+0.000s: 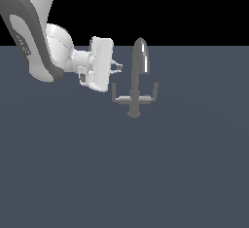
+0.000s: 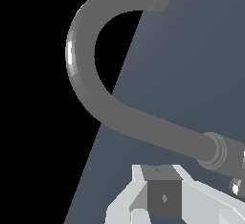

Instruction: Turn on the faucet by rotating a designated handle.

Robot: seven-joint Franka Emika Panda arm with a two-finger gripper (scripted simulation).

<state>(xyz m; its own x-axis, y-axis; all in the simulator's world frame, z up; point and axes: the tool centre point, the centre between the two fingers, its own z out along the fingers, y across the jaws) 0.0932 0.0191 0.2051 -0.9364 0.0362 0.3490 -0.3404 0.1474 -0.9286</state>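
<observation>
The faucet [image 1: 135, 88] is standing on the dark bench [image 1: 124, 173], just ahead of the end effector [image 1: 117, 66], which is pointing sideways toward the arched spout [image 2: 91, 70] and hovering near it without touching anything. Its small fingers are looking slightly parted with nothing between them, so it is reading as released and empty, though the exterior view is showing them very small and the wrist view is showing the end effector with the faucet beyond. The handle [image 1: 115, 93], the thin L-shaped arm of the crossbar on the side nearer the end effector, is sitting just below and slightly ahead of the fingertips, its short upturned tip rising toward them. Judging by its look, the faucet is behaving as rigid metal fixed to the bench: it is not likely to flex or tip, and only the handle is likely to swing about the stem. The glossy finish is suggesting a slippery surface, so pushing or pinching at the upturned tip, far from the stem, is probably giving the best leverage.
</observation>
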